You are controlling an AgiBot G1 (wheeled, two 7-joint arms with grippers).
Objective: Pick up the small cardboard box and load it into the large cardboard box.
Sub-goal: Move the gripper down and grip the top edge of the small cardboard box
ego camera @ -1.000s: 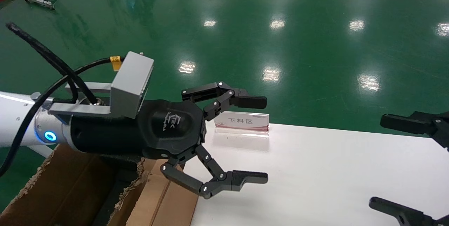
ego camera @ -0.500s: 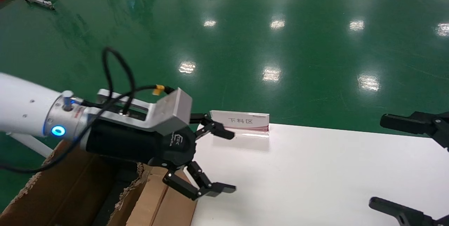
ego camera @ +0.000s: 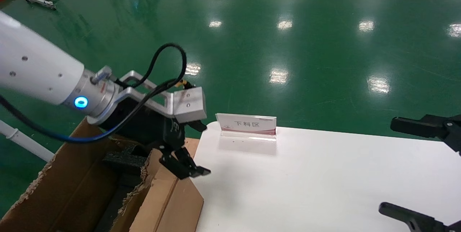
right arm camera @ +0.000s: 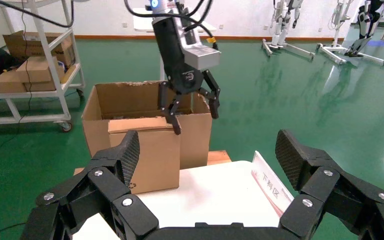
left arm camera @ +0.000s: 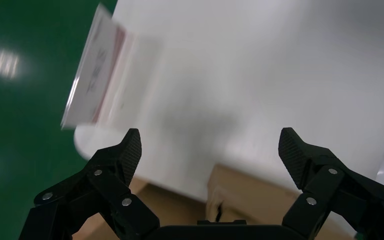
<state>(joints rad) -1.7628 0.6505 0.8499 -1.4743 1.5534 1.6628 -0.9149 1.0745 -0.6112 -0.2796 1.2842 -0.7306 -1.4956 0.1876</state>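
Note:
The small cardboard box (ego camera: 176, 203) stands upright at the white table's (ego camera: 324, 181) left edge, with its recycling symbol low on the face in the right wrist view (right arm camera: 142, 155). The large cardboard box (ego camera: 68, 188) stands behind it off the table, with a ragged rim and black foam (ego camera: 122, 158) inside; it also shows in the right wrist view (right arm camera: 130, 100). My left gripper (ego camera: 196, 149) is open and empty just above the small box's top edge, and it shows in the right wrist view (right arm camera: 195, 117) with one fingertip (right arm camera: 176, 127) at the box's top corner. My right gripper (ego camera: 399, 169) is open and empty over the table's right side.
A clear sign stand with a red-edged card (ego camera: 246, 125) stands at the table's far edge. A shelf cart with boxes (right arm camera: 30, 70) is off beyond the large box. A low wooden stand (right arm camera: 219, 157) sits by the table. Green floor lies all around.
My left gripper has swung down and left, from over the table to above the small box's top edge, with its wrist turned downward. It stays open. My right gripper has not moved.

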